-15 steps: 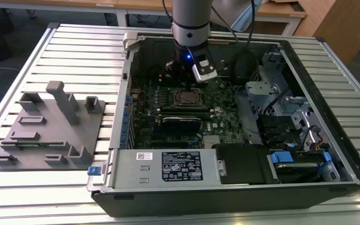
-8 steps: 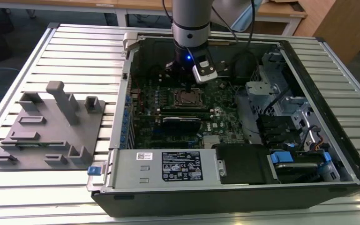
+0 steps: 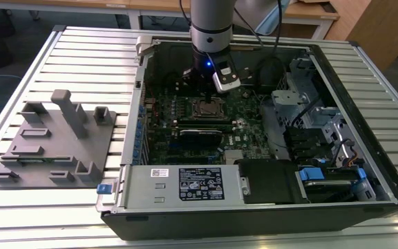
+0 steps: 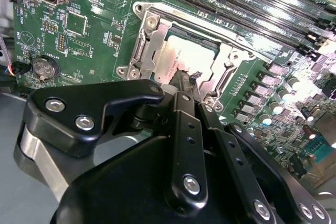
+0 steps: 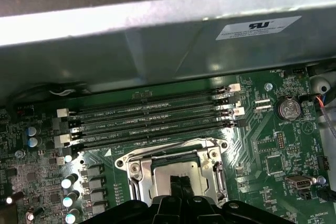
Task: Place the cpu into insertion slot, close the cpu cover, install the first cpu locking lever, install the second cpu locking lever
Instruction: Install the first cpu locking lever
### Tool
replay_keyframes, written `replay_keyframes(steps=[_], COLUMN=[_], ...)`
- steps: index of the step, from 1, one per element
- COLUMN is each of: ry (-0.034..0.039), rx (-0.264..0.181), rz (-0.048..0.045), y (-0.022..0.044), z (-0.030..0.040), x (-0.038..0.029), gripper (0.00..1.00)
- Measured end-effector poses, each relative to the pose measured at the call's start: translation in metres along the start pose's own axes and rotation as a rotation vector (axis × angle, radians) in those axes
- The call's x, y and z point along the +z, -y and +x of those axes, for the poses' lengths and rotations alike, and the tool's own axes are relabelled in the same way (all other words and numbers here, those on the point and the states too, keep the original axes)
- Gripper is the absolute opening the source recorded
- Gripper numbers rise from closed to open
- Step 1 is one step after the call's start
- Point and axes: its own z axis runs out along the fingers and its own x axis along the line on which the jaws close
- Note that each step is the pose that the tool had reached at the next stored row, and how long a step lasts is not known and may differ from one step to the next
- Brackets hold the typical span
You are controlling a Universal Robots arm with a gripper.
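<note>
**Mia:** Where is the gripper [image 3: 209, 97] sitting right now?

**Tom:** It is hanging straight down inside the open computer case [image 3: 365, 119], right over the green board [image 3: 178, 111]. In the exterior view its tip is pointing at the middle of the insertion slot [image 3: 208, 109].

**Mia:** And where is the cpu [image 4: 184, 59] lying?

**Tom:** It is lying flat in the insertion slot. Its shiny grey top is showing through the big square hole of the cpu cover [image 4: 154, 47]. The cover is lying down flat around it.

**Mia:** Is the gripper touching the cpu?

**Tom:** In the second wrist view the black fingertips [image 4: 185, 80] are coming together into one thin point, with no gap showing between them. They are squeezed closed and are holding nothing. The point is sitting at the near edge of the cpu, just over the cover's rim. I cannot tell if it is really pressing on it.

**Mia:** What is showing in the first wrist view?

**Tom:** The fingertips [image 5: 179, 184] are poking in over the cpu [image 5: 176, 169], and the silver cover [image 5: 137, 167] is framing it. The long black memory slots [image 5: 152, 124] are lying just beside the socket.

**Mia:** Anything else nearby?

**Tom:** A grey plastic tray [image 3: 54, 145] is sitting on the ribbed table [image 3: 81, 57], well apart from the gripper, on the exterior view's left.
</note>
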Motion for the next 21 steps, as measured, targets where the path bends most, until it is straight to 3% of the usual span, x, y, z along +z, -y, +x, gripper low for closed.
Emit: replay_keyframes(steps=[2, 4, 21], ry=[-0.0014, -0.0103, -0.0115], rx=[0.0, 0.001, 0.001], rz=[0.0003, 0.0019, 0.0025], y=[0.0, -0.0001, -0.0003], z=[0.0, -0.0001, -0.0046], x=[0.0001, 0.0002, 0.0011], gripper=[0.1, 0.1, 0.1])
